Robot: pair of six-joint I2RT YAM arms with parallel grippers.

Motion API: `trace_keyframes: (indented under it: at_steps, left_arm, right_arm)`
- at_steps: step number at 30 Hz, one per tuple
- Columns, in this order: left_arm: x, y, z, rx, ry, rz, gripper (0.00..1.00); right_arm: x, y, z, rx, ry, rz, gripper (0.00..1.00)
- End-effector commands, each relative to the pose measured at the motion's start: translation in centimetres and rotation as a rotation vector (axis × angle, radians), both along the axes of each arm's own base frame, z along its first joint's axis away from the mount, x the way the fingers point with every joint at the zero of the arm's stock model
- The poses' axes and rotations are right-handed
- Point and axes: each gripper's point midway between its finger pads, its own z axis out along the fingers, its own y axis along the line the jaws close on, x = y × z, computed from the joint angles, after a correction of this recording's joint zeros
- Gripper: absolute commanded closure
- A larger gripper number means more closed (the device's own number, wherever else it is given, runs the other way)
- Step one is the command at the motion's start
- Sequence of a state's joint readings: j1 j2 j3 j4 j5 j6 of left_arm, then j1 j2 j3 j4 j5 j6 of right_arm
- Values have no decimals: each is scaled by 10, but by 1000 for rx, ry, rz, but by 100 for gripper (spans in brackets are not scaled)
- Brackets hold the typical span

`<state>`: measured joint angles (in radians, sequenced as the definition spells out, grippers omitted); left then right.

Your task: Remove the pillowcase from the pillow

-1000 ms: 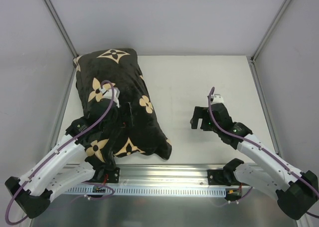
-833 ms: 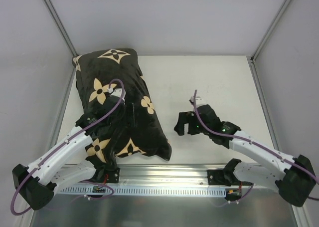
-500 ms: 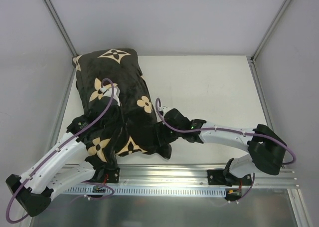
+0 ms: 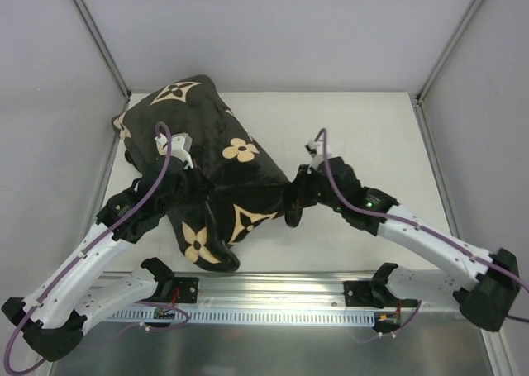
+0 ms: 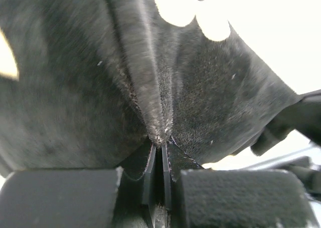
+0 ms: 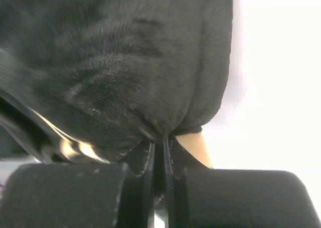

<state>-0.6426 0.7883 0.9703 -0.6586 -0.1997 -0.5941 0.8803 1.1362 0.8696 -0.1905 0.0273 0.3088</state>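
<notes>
The black plush pillowcase point(image 4: 219, 165) with tan flower motifs lies bunched across the left half of the table, slanting from the back left corner toward the middle. The pillow is hidden inside it. My left gripper point(image 4: 183, 180) is shut on a pinched ridge of the pillowcase point(image 5: 159, 133) near its middle. At the pillowcase's right end, my right gripper point(image 4: 291, 204) is shut on a fold of the pillowcase point(image 6: 163, 133). Both wrist views are filled with black plush running into the closed jaws.
White table surface point(image 4: 364, 136) stretches to the right and back of the pillowcase. Grey walls with metal corner posts point(image 4: 450, 41) enclose the table. A metal rail point(image 4: 273, 297) with the arm bases runs along the near edge.
The right arm swung left from the table's middle to the pillowcase and closed on its right end. The left gripper closed on the fabric. The pillowcase has been pulled up at its right end.
</notes>
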Motion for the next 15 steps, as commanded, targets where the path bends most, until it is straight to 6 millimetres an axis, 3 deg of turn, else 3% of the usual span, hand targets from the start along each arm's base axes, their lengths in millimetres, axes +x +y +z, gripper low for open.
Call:
trace_keyframes:
  at_steps: [1, 2, 4, 6, 11, 12, 14, 15]
  left_arm:
    - [9, 3, 35, -17, -70, 32, 100]
    - [14, -2, 41, -15, -70, 22, 100]
    - [21, -11, 47, -19, -61, 6, 100]
    - [30, -32, 56, -41, -34, -51, 100]
    - [50, -77, 67, -70, 6, -156, 100]
    - [52, -84, 80, -88, -19, -179, 100]
    - [60, -95, 81, -83, -12, -207, 100]
    - [62, -100, 93, -90, -37, -230, 100]
  right_arm:
    - [29, -73, 38, -30, -151, -259, 99]
    - [26, -90, 58, 3, -200, -292, 99]
    - [22, -103, 77, 28, -248, -313, 99]
    - [15, -117, 97, 36, -292, -337, 99]
    - [5, -147, 123, -5, -330, -403, 99]
    - [0, -155, 133, -1, -349, -411, 99]
    - [-7, -170, 146, 15, -390, -439, 99]
    - [-9, -175, 149, 15, -404, -449, 99]
